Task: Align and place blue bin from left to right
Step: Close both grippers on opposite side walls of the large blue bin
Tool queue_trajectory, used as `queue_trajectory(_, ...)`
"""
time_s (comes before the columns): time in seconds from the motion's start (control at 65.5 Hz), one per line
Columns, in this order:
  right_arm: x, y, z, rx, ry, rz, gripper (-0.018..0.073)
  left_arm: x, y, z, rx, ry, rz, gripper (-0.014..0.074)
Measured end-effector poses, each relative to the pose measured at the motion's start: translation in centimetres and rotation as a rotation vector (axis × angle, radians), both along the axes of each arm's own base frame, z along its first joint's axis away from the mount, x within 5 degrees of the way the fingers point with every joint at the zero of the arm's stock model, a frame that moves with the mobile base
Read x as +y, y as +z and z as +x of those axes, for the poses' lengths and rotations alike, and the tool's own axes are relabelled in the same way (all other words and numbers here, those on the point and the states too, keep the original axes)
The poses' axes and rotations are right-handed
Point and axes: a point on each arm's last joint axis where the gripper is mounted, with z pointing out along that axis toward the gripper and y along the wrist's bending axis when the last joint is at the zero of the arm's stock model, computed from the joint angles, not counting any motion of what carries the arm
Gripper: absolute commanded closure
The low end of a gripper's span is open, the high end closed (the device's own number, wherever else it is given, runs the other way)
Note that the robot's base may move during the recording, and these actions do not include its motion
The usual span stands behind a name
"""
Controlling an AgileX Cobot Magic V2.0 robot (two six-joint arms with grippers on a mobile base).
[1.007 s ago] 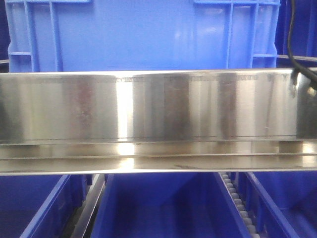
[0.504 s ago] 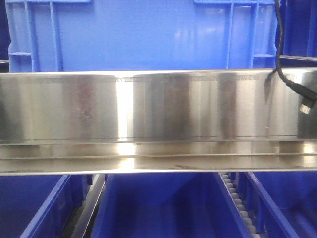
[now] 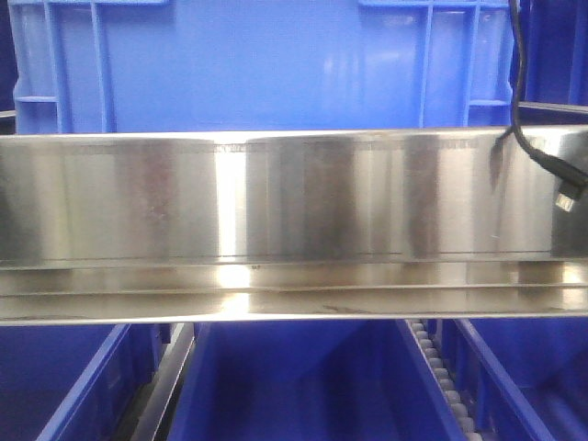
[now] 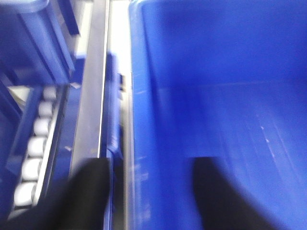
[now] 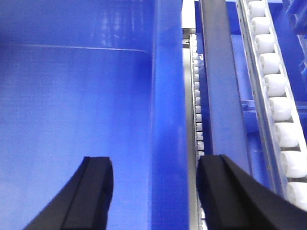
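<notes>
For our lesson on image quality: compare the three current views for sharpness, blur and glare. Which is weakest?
Front view: sharp, but a bright glare band washes out part of the steel rail; the blue bin is evenly lit. Left wrist view: weakest, motion-blurred throughout, jaws and rollers smeared. Right wrist view: crisp, jaws and rollers clearly edged.

The blue bin (image 3: 266, 64) is a large bright blue plastic crate with a smooth, flat front wall and raised vertical ribs near both corners. It stands upright and square-on at 12 o'clock in the front view. A steel rail hides its lower part.
</notes>
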Motion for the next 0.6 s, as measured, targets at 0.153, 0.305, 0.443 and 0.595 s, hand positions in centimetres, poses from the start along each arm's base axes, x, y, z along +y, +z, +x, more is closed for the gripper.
queue_trajectory(0.153, 0.0, 0.0, 0.0, 0.000, 0.000, 0.000, 0.0273, -0.2, -0.3, 0.4, -0.008, 0.029, -0.005, 0.0309)
queue_trajectory(0.305, 0.0, 0.0, 0.0, 0.000, 0.000, 0.000, 0.0273, 0.4, -1.1, 1.1, 0.018, 0.050, -0.033, 0.0312)
queue_trajectory(0.443, 0.0, 0.0, 0.0, 0.000, 0.000, 0.000, 0.0273, 1.1, -2.2, 2.0, 0.057, 0.068, -0.071, 0.0312)
queue_trajectory(0.595, 0.0, 0.0, 0.0, 0.000, -0.002, 0.001, 0.0273, 1.0, -3.3, 2.7, 0.085, 0.070, -0.073, 0.0312)
